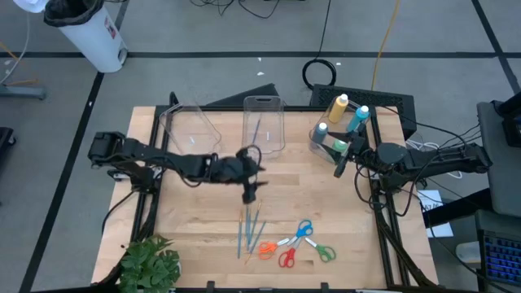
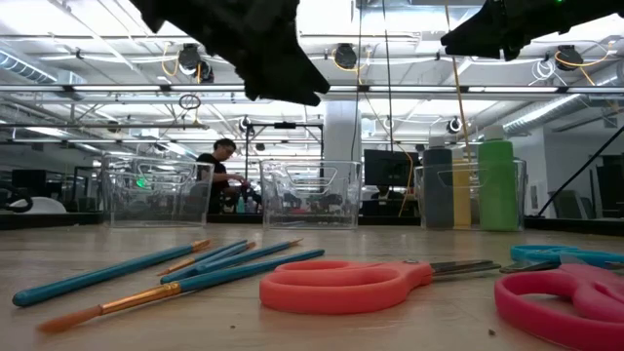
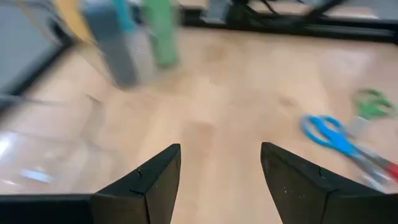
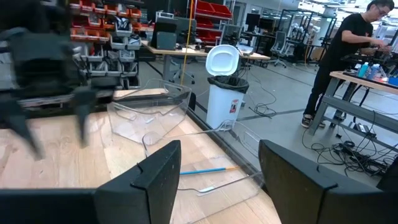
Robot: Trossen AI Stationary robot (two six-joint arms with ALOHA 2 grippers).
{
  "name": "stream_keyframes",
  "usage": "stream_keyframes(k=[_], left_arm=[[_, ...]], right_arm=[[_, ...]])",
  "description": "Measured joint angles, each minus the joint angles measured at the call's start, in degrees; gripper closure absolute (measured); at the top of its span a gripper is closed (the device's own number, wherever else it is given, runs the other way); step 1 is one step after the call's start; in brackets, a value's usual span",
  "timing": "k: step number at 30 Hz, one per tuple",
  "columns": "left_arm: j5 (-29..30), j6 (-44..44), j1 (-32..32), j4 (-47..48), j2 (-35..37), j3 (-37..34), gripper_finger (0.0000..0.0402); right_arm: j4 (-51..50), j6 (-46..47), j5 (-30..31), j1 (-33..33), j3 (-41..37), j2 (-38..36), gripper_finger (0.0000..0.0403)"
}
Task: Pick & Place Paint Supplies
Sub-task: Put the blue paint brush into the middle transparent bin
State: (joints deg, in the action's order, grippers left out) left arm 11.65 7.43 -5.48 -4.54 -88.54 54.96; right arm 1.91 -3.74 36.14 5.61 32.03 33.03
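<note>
Several thin blue- and orange-handled brushes [image 1: 251, 229] lie flat near the table's near edge, also in the low view [image 2: 210, 268]. Beside them lie blue scissors [image 1: 303, 230], orange scissors [image 1: 268, 249], red scissors [image 1: 286, 259] and green scissors [image 1: 322, 251]. Yellow, blue, green and grey-blue bottles [image 1: 342, 122] stand in the far-right clear bin [image 2: 470, 185]. One blue brush [image 4: 202, 170] lies in the middle bin [image 1: 262, 124]. My left gripper [image 1: 251, 192] hangs open and empty above the table's middle, just beyond the brushes [image 3: 221, 180]. My right gripper [image 1: 340, 167] is open and empty near the bottle bin [image 4: 217, 180].
An empty clear bin [image 1: 191, 130] sits at the far left. A green leafy plant [image 1: 149, 264] stands at the near-left corner. Bare wood lies between the bins and the brushes. A white waste bin [image 4: 222, 84] and a person [image 4: 348, 59] are beyond the table.
</note>
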Motion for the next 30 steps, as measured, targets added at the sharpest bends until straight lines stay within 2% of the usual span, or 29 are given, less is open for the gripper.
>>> stream_keyframes(k=[8, 16, 30], left_arm=[[1.69, 11.88, -6.97, 2.39, -4.88, 0.0, 0.0172], [1.9, 19.49, -8.77, 3.11, -11.76, -0.02, 0.0172], [4.51, 18.24, -8.67, 2.47, -20.87, 0.02, 0.0172]], right_arm=[[0.02, 2.07, -0.17, 0.0, 0.0, 0.0, 0.0193], [0.02, 2.21, -0.2, 0.0, 0.0, 0.01, 0.0193], [0.0, 2.59, -0.21, 0.02, 0.0, 0.03, 0.0193]])
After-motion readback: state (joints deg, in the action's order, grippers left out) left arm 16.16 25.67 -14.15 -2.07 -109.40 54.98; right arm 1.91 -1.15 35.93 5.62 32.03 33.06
